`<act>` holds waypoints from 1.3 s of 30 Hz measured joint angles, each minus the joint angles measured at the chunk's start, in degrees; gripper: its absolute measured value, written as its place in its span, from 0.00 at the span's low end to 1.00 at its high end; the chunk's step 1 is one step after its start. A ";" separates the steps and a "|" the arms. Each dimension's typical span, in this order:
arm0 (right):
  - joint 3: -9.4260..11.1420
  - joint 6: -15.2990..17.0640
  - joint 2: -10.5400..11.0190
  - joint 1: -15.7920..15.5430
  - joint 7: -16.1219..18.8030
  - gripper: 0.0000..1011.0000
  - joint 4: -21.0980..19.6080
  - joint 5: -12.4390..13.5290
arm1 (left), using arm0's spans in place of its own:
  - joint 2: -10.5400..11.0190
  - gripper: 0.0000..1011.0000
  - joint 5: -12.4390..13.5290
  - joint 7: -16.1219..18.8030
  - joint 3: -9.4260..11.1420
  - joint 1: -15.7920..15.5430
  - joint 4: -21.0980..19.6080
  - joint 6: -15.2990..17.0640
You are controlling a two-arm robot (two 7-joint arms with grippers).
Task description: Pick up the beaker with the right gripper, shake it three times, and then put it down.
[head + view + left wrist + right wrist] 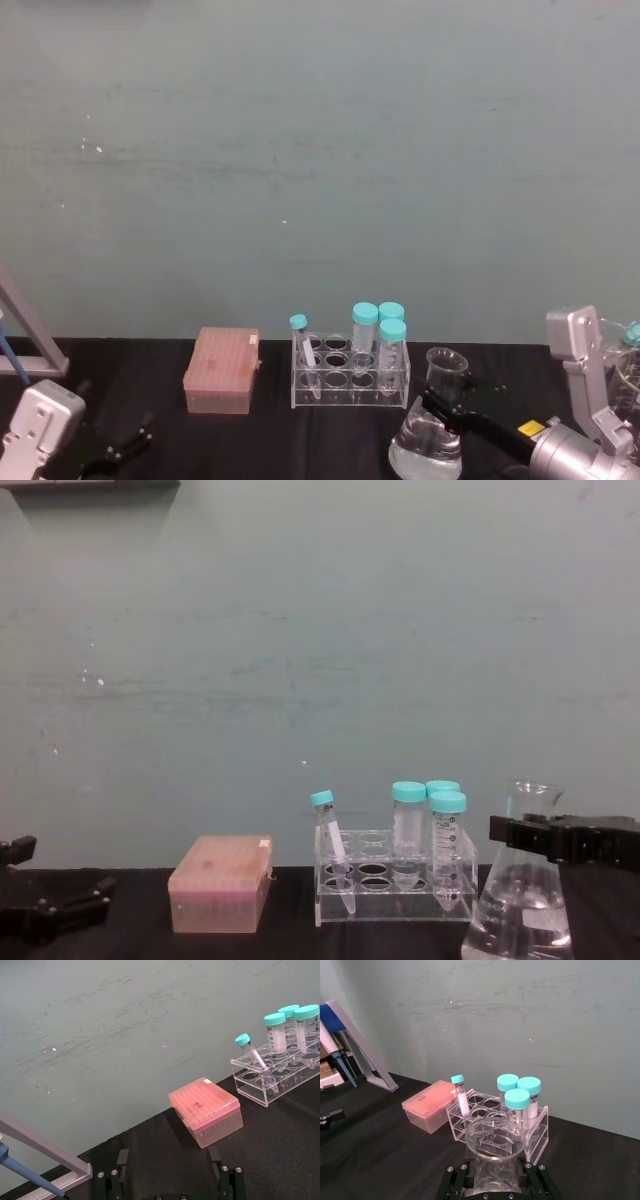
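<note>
Here, right tool (437, 405) gripping beaker (430, 440) neck

A: How was the light?

B: Even and soft, neither bright nor dim. The wall (320, 150) was lit flat, with a greenish cast and small bright specks on it.

A: Any shadows?

B: Hardly any. The black bench (330, 430) swallowed them; it read as one dark mass with little detail.

A: Glare?

B: Faint highlights on the beaker (522, 900) glass and on the clear rack (395, 885), nothing blown out.

A: Sharpness?

B: Soft and grainy in the head and chest views. In the right wrist view the beaker rim (494, 1139), closest to the lens, was slightly blurred, while the tubes (517, 1102) were crisper.
</note>
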 joint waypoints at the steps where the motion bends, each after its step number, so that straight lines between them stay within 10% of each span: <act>1: -0.03 0.04 0.00 -0.01 0.03 0.45 0.00 0.00 | 0.00 0.99 0.00 0.00 0.00 0.00 0.00 0.00; 39: -0.50 1.38 0.19 -0.73 -0.19 0.45 -0.56 0.05 | 0.00 0.99 0.00 0.00 0.00 0.00 0.00 0.00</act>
